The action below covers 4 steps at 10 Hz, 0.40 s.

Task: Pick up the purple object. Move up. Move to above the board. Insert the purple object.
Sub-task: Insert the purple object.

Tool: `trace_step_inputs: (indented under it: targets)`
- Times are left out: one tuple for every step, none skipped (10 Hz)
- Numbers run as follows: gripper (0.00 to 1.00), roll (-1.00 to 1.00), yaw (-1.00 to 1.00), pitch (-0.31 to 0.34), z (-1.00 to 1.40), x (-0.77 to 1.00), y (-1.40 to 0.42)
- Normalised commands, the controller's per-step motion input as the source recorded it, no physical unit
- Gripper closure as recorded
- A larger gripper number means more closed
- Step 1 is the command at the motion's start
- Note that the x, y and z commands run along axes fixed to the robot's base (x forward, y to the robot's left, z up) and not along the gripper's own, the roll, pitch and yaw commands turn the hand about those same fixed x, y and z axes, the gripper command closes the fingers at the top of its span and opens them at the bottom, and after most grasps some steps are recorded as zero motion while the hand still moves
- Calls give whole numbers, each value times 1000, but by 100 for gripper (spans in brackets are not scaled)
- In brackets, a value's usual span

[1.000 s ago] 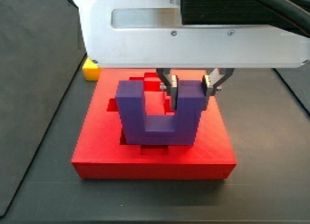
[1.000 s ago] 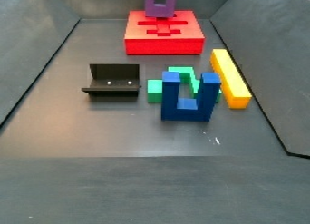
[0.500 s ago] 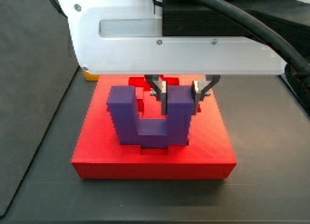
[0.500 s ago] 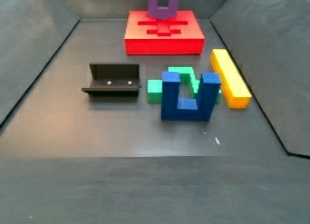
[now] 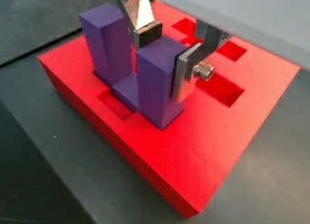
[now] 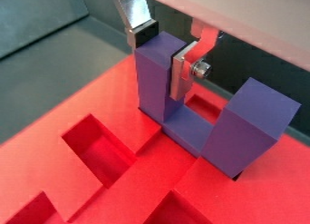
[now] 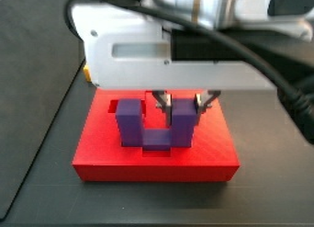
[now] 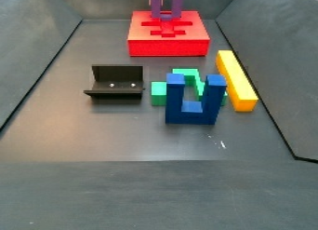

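The purple object [image 5: 109,46] stands upright with its base sunk in a cross-shaped cut-out of the red board [image 5: 182,164]. It shows in both wrist views [image 6: 255,119] and both side views [image 7: 128,125] [image 8: 165,6]. My gripper [image 5: 168,55] is straight above the board, shut on one upright arm of the purple object, one silver finger on each side of it. It shows the same way in a wrist view [image 6: 164,53] and a side view [image 7: 183,104]. The board [image 7: 110,162] lies at the far end of the floor [image 8: 143,43].
In a side view the dark fixture [image 8: 114,83] stands mid-floor. Beside it are a green block [image 8: 163,87], a blue thin-pronged U piece [image 8: 196,101] and a long yellow bar [image 8: 235,78]. Dark sloping walls ring the floor.
My gripper has gone down with the purple object. Its base now sits lower, inside the board's cut-out, and it has shifted slightly across the board.
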Motion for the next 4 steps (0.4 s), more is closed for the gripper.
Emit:
trace_step_inputs:
  targets:
    - [100, 87, 0, 10, -483, 283, -11]
    - [100, 104, 0, 19, -326, 166, -40]
    - [100, 0, 0, -19, 0, 0, 0]
    - [100, 0, 0, -1, 0, 0, 0]
